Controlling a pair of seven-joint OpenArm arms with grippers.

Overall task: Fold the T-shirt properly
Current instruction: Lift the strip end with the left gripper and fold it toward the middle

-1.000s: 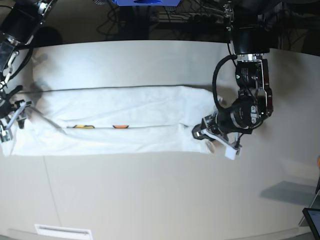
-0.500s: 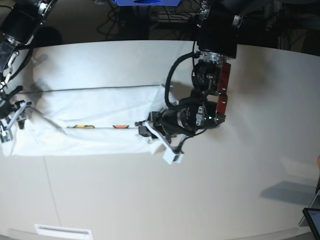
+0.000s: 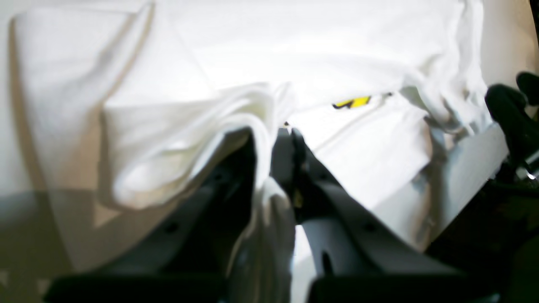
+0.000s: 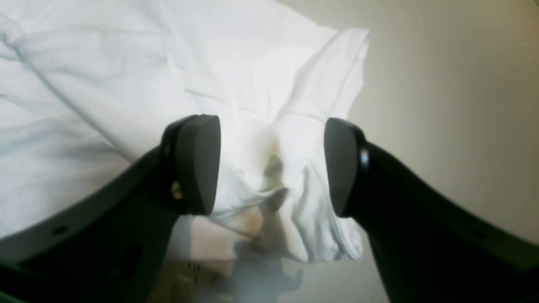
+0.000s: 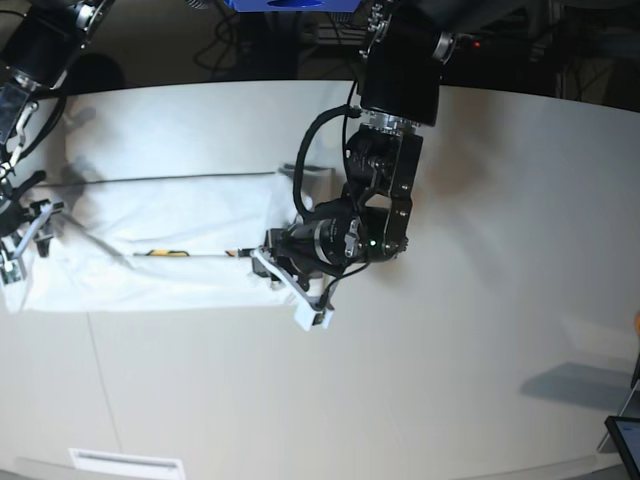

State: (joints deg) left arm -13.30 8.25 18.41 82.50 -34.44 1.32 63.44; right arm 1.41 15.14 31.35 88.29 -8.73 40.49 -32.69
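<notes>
T-shirt (image 5: 170,240): white band, long axis left-to-right across the middle-left of the base frame, on the surface (image 5: 480,330).
Left gripper (image 5: 275,262): jaws clenched on the shirt's right-hand end, at centre frame.
Right gripper (image 4: 271,164): jaws released, straddling the crumpled far-left end.
Nearer arm: left, already holding cloth; the fold likely runs leftward along the band.

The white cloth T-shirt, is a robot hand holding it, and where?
Yes. The left gripper is shut on a bunched fold at one end of the white cloth T-shirt. The right gripper is open over the other end, holding nothing.
</notes>
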